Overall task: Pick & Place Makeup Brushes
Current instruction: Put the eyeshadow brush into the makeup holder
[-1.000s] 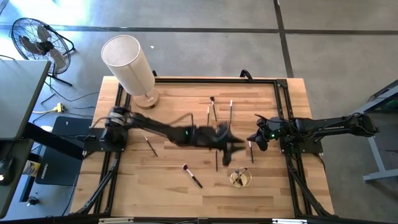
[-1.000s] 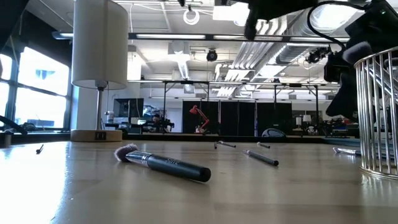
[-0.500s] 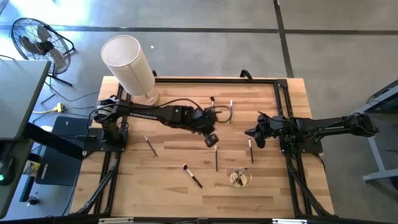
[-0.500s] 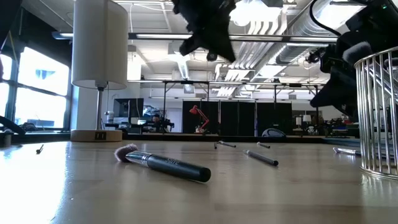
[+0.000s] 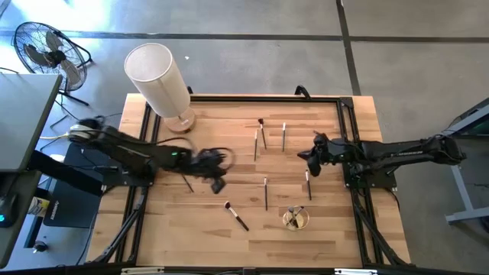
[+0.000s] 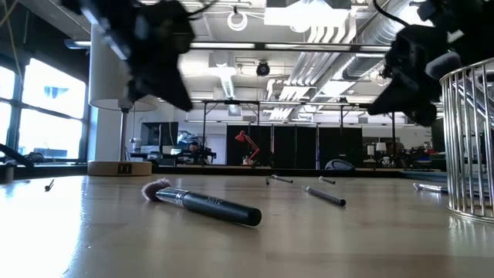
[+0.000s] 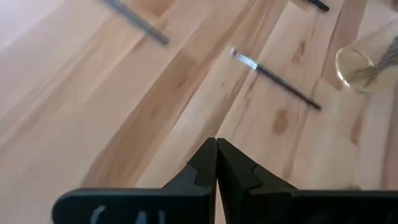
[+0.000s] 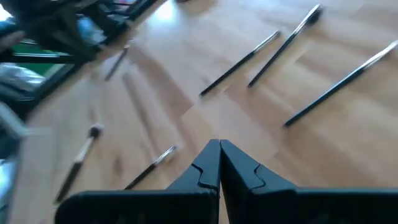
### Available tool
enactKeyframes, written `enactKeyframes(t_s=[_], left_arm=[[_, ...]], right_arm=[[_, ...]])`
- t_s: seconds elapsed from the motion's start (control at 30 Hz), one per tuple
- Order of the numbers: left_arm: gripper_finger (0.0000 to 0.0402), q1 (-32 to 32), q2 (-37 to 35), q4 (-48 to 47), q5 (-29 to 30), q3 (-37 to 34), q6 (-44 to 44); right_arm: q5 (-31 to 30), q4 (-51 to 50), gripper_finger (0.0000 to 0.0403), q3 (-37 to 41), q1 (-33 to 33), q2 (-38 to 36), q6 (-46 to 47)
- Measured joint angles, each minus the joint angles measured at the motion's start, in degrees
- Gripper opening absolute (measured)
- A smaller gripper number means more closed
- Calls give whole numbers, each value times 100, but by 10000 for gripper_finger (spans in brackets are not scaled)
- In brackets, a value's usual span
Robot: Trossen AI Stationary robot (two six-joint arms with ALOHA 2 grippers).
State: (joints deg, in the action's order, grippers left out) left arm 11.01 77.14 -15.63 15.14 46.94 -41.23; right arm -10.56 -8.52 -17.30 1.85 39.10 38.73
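Showing no readable writing | makeup brushes (image 5: 265,192) scattered | table (image 5: 229,233)

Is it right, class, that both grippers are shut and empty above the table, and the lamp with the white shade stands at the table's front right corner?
Not quite. The lamp stands at the table's back left corner, as the high view shows. The rest holds: the left gripper and the right gripper are both shut and empty.

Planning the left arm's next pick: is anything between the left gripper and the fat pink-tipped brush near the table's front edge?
Nothing visible. The left gripper, shut and empty, has only bare table between it and the pink-tipped brush.
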Motion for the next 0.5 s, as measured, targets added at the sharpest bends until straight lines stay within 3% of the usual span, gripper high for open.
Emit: enactKeyframes(t_s=[0.13,0.23,0.4,0.5], left_arm=[[0,235,-1165,72,442,-987,-433],[0,303,-1955,73,603,-1341,-433],[0,288,-2856,-306,692,-1553,-105],[0,290,-3102,-574,843,-1561,45]], right_arm=[[-516,-1398,0,-1250,4,1015,-118],[-862,-2719,0,-2214,10,1866,282],[-626,-4408,1,-3309,127,3230,1457],[-290,-4885,12,-3591,212,3861,1843]])
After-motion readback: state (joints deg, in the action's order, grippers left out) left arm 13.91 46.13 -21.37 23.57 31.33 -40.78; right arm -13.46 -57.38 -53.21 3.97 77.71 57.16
